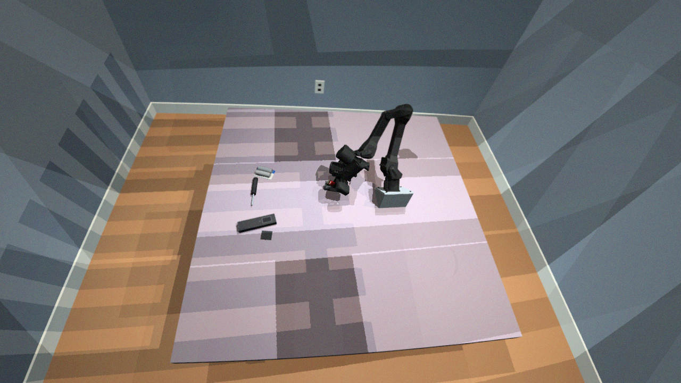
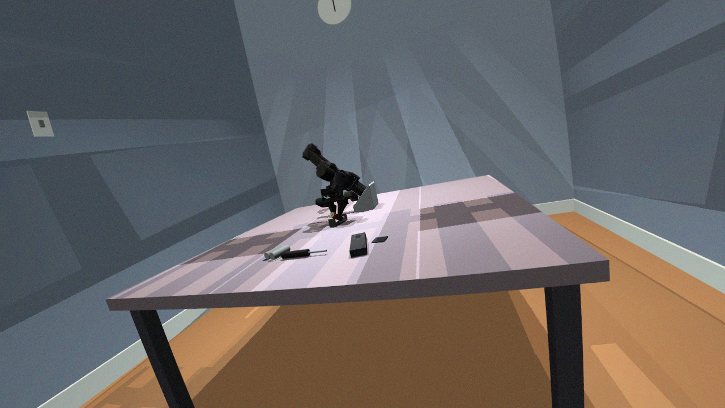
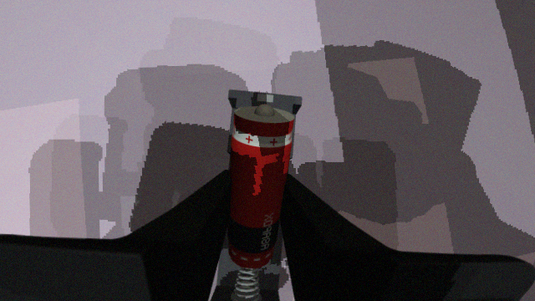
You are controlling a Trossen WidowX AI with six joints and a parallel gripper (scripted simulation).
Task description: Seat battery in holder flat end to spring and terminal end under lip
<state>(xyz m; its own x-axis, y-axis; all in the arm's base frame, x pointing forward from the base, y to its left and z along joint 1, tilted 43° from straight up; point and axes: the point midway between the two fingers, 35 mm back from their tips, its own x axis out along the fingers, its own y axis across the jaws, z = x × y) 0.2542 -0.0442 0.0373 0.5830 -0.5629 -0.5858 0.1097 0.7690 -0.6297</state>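
Red cylindrical battery (image 1: 331,182) (image 2: 337,218) (image 3: 260,180) being seated, clamped in the black jaws (image 1: 335,189) (image 2: 338,213).
The terminal end must be eased under the grey holder's (image 2: 335,222) (image 3: 288,101) lip without force.

The holder's end wall (image 3: 288,103) stands across the way just beyond the battery's terminal end (image 3: 264,112).

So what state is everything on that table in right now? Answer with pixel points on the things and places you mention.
Gripper (image 1: 330,186) (image 2: 336,217) (image 3: 257,181): shut on the battery.
Battery (image 3: 260,184): held, terminal end not clearly under the lip.
Holder (image 3: 239,100) (image 2: 333,222): on the table, battery over it.
Spring (image 3: 247,284): at the battery's flat end; how compressed, I can't tell.
Screwdriver (image 1: 254,186) (image 2: 295,253): lying flat.
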